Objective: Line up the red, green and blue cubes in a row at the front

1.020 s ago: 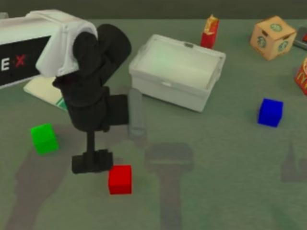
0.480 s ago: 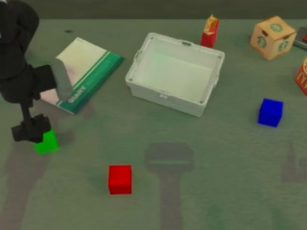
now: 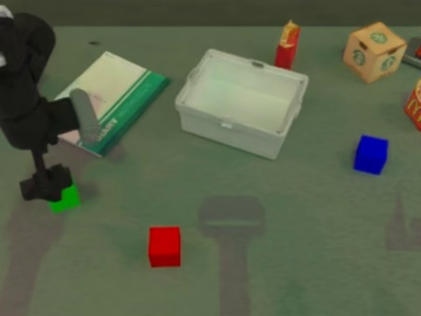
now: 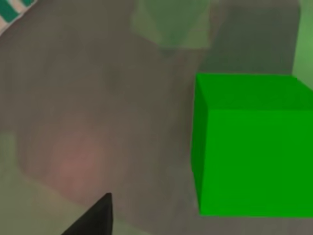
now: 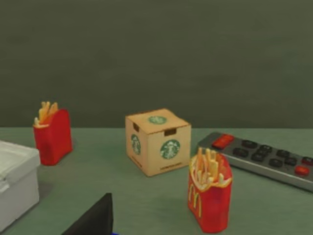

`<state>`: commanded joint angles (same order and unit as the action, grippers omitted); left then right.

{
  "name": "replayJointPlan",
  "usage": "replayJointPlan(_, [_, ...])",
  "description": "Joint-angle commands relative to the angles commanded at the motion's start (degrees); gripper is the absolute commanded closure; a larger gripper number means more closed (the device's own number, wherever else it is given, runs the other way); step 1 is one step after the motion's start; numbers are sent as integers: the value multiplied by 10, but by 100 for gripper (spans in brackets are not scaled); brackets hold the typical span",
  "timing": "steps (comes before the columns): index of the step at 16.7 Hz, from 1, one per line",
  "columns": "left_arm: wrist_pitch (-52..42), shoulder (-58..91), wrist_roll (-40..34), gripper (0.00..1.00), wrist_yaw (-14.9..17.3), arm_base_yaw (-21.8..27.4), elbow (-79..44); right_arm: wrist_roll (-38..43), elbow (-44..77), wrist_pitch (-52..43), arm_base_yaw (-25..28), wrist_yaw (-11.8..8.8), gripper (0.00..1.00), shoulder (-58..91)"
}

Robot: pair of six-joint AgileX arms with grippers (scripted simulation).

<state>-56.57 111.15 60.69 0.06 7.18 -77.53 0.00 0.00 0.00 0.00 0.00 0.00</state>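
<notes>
Top view shows the left hand (image 3: 45, 186) low at the frame's left edge, overlapping the green cube's (image 3: 65, 197) upper-left corner, its fingers' spacing impossible to tell.

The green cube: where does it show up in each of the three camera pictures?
Top view: green cube at the table's left, partly under the left gripper.
Left wrist view: it fills the picture's right side.
Right wrist view: not in it.
Shared landmark: the green-striped booklet, a corner of which shows in the left wrist view.
</notes>
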Motion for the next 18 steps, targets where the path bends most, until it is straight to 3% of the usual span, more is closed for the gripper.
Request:
replayJointPlan(6, [136, 61, 3, 0, 0, -2, 72, 0, 0, 0, 0, 0, 0, 0])
replayJointPlan(11, [146, 66, 3, 0, 0, -2, 78, 0, 0, 0, 0, 0, 0, 0])
replayJointPlan(18, [146, 66, 3, 53, 0, -2, 78, 0, 0, 0, 0, 0, 0, 0])
